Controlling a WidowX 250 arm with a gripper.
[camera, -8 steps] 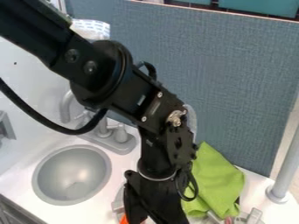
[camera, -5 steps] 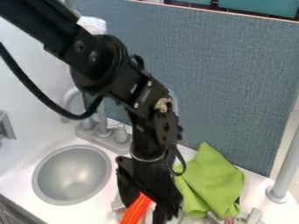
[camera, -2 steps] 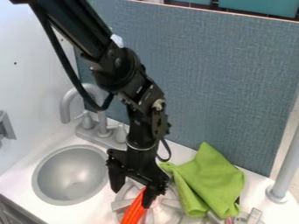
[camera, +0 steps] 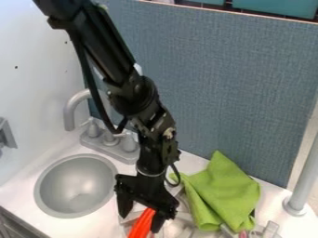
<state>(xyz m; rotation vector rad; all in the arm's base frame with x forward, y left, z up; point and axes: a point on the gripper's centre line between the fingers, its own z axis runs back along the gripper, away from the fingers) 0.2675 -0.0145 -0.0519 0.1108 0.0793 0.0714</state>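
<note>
Pictured above the white worktop [camera: 93, 230], to the right of the round grey sink [camera: 82, 156] and in front of the crumpled green cloth [camera: 227, 195]: at the low end of a black arm, hanging over a grey stove burner [camera: 131, 217], the black two-finger gripper [camera: 142, 214]. Opens well apart at the fingers, with a wide gap between the tips and no clear grip on anything.

Just below that gap, at the burner and on the side toward the front edge of the worktop, the slender, bright orange object [camera: 142, 224]. Slants lengthwise across the worktop, upper end toward the back edge, lower part toward the front edge. Appears between the two fingertips in this view, but not midway: sits closer to the finger on the cloth's side, with upper end right beside it, and leaves a wider space toward the finger on the sink's side. Cannot tell from this angle whether touching that nearer finger or lying just beneath it.

Along the back edge, the grey faucet [camera: 70, 111] behind the sink and the blue-grey panel [camera: 229, 88] behind the cloth. Nearest to the fingers of all these things, the orange object.
</note>
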